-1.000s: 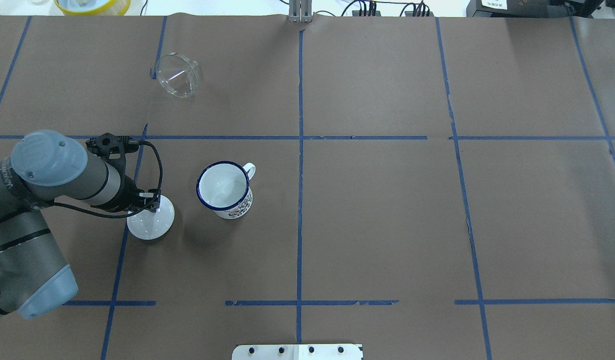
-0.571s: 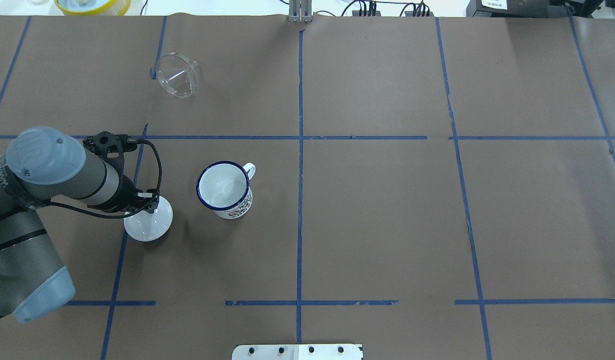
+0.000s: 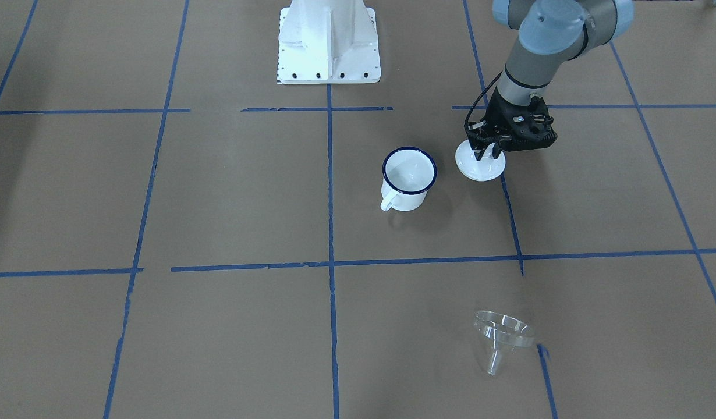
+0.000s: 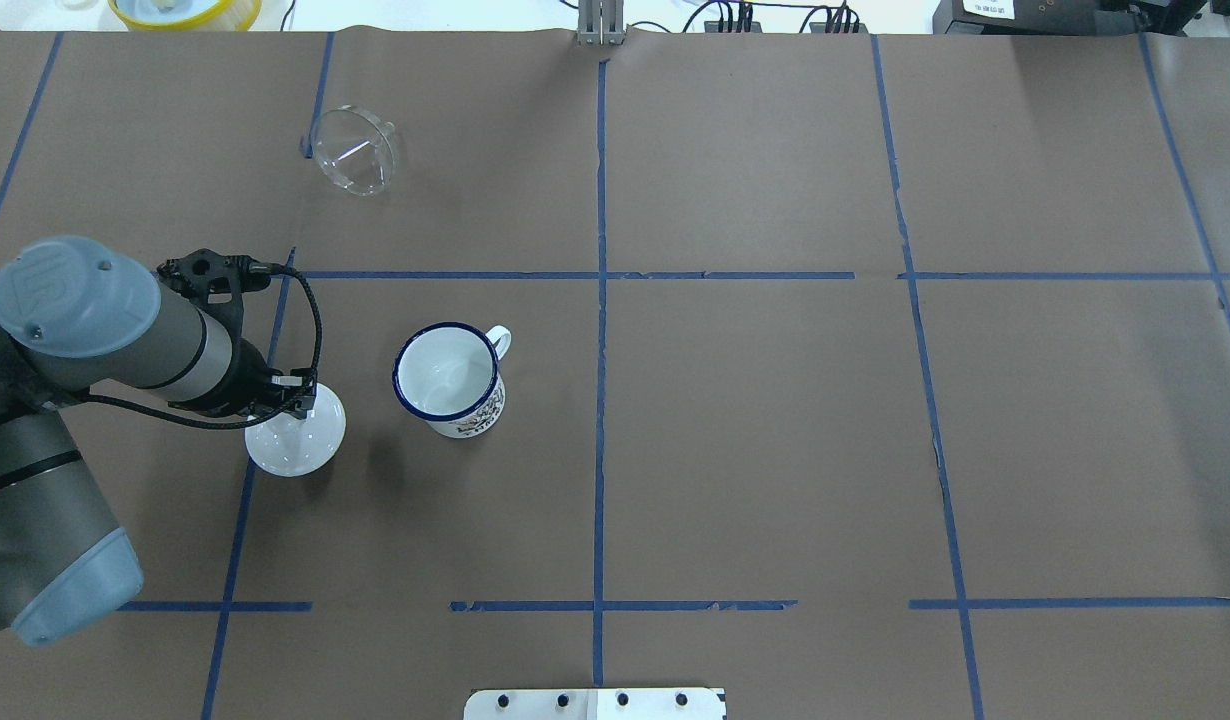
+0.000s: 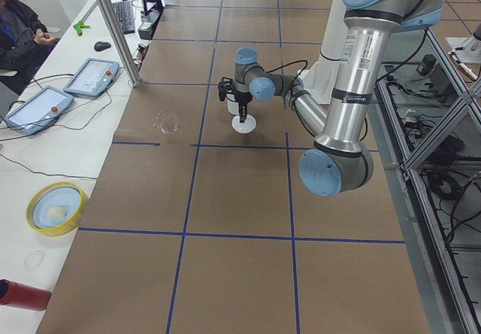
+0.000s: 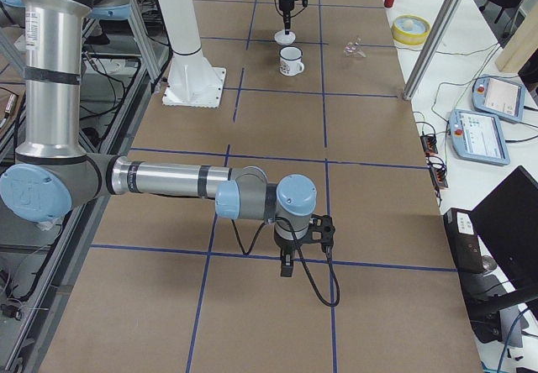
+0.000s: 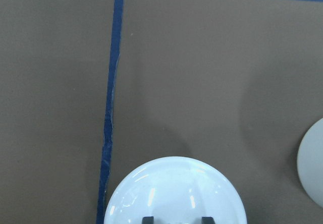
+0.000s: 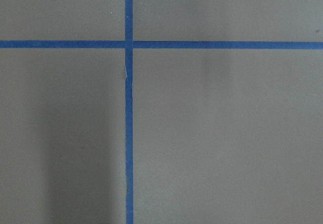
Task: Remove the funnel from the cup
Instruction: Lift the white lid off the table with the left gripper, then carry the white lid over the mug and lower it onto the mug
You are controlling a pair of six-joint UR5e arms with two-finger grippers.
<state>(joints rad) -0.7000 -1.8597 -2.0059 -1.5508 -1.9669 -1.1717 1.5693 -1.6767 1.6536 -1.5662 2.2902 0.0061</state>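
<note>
The clear funnel [image 4: 353,150] lies on its side on the brown table, far from the cup; it also shows in the front view [image 3: 500,338]. The white cup with a blue rim [image 4: 450,378] stands upright and empty [image 3: 409,177]. My left gripper [image 3: 487,152] is beside the cup, shut on the knob of a white round lid [image 4: 300,452]. The left wrist view shows the lid [image 7: 171,193] with my two fingertips [image 7: 148,219] on it. My right gripper [image 6: 286,268] hangs over bare table far off; I cannot tell whether it is open or shut.
Blue tape lines cross the brown paper. The robot base plate [image 3: 329,46] sits at the near edge by the robot. A yellow bowl [image 5: 56,207], tablets [image 5: 92,77] and a metal post [image 5: 113,25] stand along the operators' side.
My left arm has risen slightly beside the cup, and the white lid has shifted with it. The funnel and the cup have not moved.
</note>
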